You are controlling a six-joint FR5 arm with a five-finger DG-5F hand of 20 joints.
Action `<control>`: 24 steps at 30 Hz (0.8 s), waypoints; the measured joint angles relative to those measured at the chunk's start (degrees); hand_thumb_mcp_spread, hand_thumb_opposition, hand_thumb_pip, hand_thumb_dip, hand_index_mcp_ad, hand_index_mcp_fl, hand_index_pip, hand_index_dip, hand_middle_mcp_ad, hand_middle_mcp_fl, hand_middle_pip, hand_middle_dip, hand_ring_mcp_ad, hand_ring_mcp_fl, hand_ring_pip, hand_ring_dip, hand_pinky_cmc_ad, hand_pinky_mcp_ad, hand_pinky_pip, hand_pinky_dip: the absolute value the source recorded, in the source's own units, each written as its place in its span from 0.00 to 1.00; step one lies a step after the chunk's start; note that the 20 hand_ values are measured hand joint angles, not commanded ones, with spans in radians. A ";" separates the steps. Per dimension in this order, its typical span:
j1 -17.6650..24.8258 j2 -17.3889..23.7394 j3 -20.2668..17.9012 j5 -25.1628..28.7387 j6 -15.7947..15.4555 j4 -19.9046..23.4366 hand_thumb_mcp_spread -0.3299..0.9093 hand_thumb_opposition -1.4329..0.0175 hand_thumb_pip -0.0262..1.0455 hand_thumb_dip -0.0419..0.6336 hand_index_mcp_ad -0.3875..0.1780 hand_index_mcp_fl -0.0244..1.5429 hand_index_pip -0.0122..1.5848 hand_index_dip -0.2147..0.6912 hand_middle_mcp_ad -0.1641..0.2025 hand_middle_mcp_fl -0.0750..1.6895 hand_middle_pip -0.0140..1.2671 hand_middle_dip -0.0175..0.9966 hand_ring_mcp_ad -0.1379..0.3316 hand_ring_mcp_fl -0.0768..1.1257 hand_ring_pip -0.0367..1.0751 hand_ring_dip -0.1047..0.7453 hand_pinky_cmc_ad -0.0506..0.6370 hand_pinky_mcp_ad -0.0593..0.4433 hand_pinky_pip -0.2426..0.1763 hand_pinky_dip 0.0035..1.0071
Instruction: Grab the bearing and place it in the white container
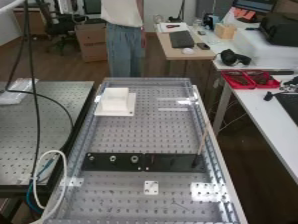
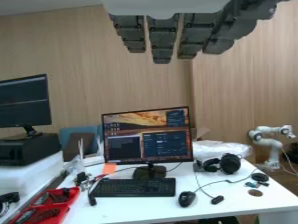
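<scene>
Fingers point out level and wide apart, holding nothing, with a computer screen out beyond their tips. Well apart from them, the bearing, seemingly one of the small rings, sits on the black plate, and the white container stands clear of them too, so grasping, carrying and placing all look left to do.
</scene>
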 joint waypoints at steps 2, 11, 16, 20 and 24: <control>0.01 0.03 -0.09 0.04 0.00 0.05 0.26 0.98 0.02 0.08 0.71 0.02 0.01 0.26 0.62 0.09 0.02 0.04 0.43 0.08 0.05 0.14 0.14 0.22 0.55 0.01; -0.01 0.23 -0.47 0.17 0.27 0.16 0.41 0.68 0.14 0.09 0.77 0.02 0.02 0.26 0.61 0.09 0.08 0.04 0.59 0.08 0.08 0.10 0.29 0.34 0.47 0.06; -0.10 0.34 -0.67 0.07 0.34 0.49 0.41 0.58 0.14 0.08 0.79 0.02 0.04 0.25 0.61 0.08 0.10 0.04 0.72 0.08 0.10 0.09 0.43 0.47 0.40 0.09; -0.07 0.54 -1.88 0.80 -0.29 1.71 0.43 0.55 0.14 0.09 0.79 0.02 0.04 0.25 0.65 0.08 0.11 0.04 0.76 0.08 0.10 0.08 0.48 0.51 0.36 0.11; -0.19 0.75 -4.54 1.81 -0.42 4.54 0.44 0.54 0.15 0.09 0.82 0.03 0.04 0.25 0.69 0.08 0.11 0.04 0.77 0.09 0.11 0.08 0.50 0.52 0.32 0.12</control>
